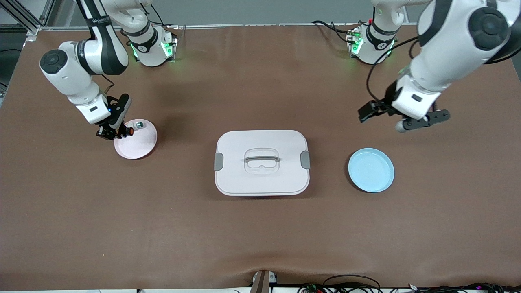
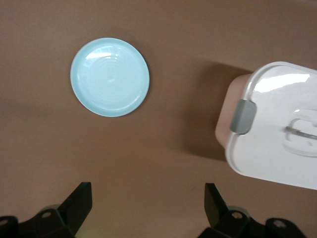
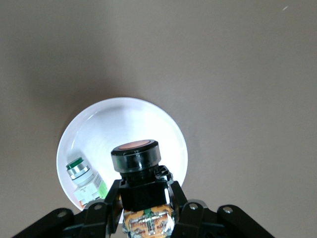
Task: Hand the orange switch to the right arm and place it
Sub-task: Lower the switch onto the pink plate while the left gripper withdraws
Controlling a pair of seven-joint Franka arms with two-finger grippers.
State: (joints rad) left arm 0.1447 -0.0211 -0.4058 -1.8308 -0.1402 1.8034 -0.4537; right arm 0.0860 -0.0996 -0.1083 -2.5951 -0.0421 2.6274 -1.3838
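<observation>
My right gripper (image 1: 118, 132) is shut on the orange switch (image 1: 129, 131) and holds it over the edge of the pink plate (image 1: 140, 144). In the right wrist view the switch (image 3: 136, 158) sits upright between the fingers of the gripper (image 3: 143, 198), its black body clamped, its orange cap away from the plate (image 3: 124, 119). My left gripper (image 1: 401, 114) is open and empty, in the air over bare table beside the blue plate (image 1: 371, 169). The left wrist view shows its jaws (image 2: 148, 206) wide apart with nothing between them.
A small clear-white and green part (image 1: 139, 125) lies in the pink plate, also in the right wrist view (image 3: 86, 181). A white lidded box (image 1: 285, 179) with a handle stands mid-table between the plates. The left wrist view shows the blue plate (image 2: 109, 77) and the box (image 2: 277, 124).
</observation>
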